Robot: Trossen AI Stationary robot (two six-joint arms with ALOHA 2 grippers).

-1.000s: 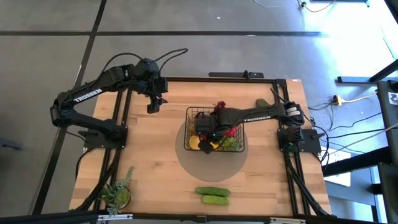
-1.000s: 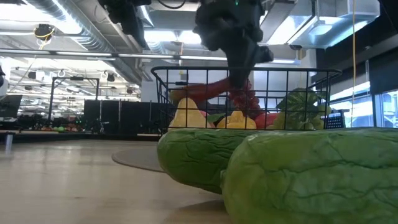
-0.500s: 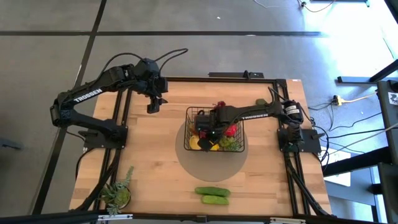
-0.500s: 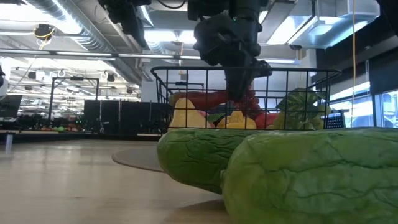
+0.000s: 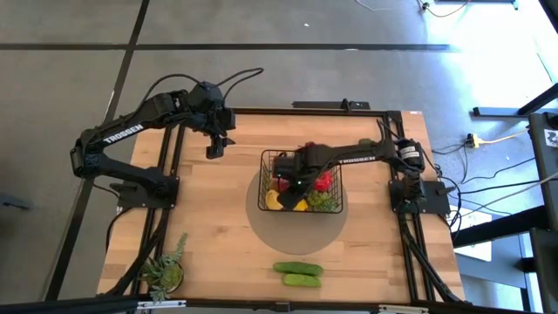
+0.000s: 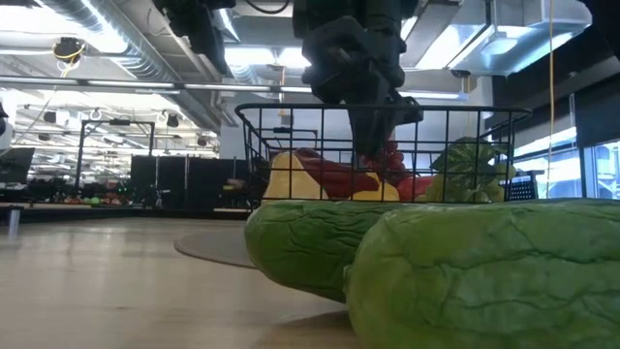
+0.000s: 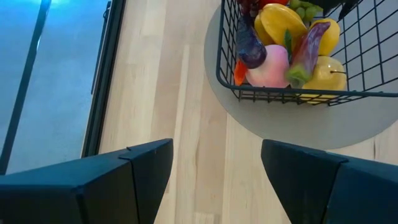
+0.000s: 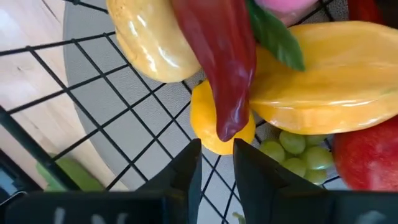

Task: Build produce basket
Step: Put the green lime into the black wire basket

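Here, nearest first:
Cucumbers: two green ones (image 5: 297, 274) lie side by side, touching, at the near edge of the worktop (image 5: 209, 227), well apart from the basket.
Potted plant: a spiky green one (image 5: 165, 270) stands at the near left corner.
Mat: a round grey disc (image 5: 296, 222) lies under the basket.
Basket: black wire mesh (image 5: 268, 160), mid-worktop, upright on the mat.
Produce: a yellow pear-like fruit (image 8: 152, 43), a dark red pepper-like piece (image 8: 224, 56), a yellow-orange mango (image 8: 323, 74), a lemon (image 8: 214, 124), green grapes (image 8: 292, 155) and a red apple (image 8: 367, 155) are piled inside.
Right pincer: (image 8: 216, 163) reaches down into the basket, fingers narrowly apart, pinching nothing, just beside the red piece's tip.
Left pincer: (image 7: 216, 180) hovers over the far left of the worktop, fingers spread wide and empty.
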